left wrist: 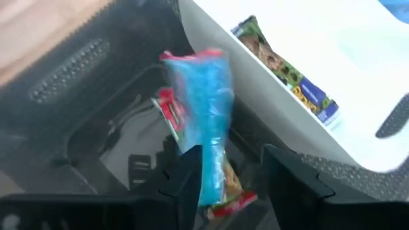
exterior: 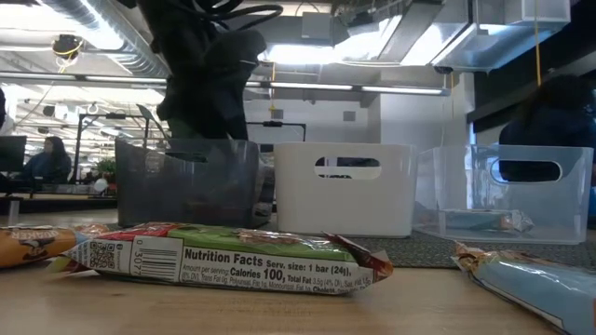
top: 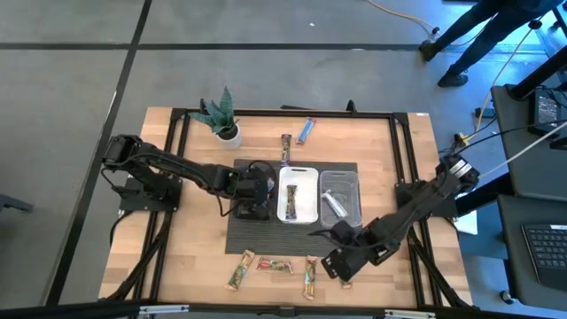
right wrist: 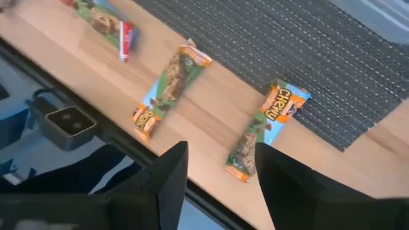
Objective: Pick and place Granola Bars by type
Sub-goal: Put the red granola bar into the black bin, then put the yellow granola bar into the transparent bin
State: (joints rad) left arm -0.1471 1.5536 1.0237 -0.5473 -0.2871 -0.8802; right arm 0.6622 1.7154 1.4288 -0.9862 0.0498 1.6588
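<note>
The right tool [right wrist: 220, 167] hangs with its fingers apart over the granola bars [right wrist: 265, 128] lying on the worktop [right wrist: 211, 105] just in front of the white and clear trays. It could bump one away. Over the black tray, the left tool [left wrist: 225, 176] lets go of a blue bar [left wrist: 203, 108]; it might slip crooked.

Black tray's [top: 251, 209] contents under the left hand [top: 252, 190], hidden from above.
</note>
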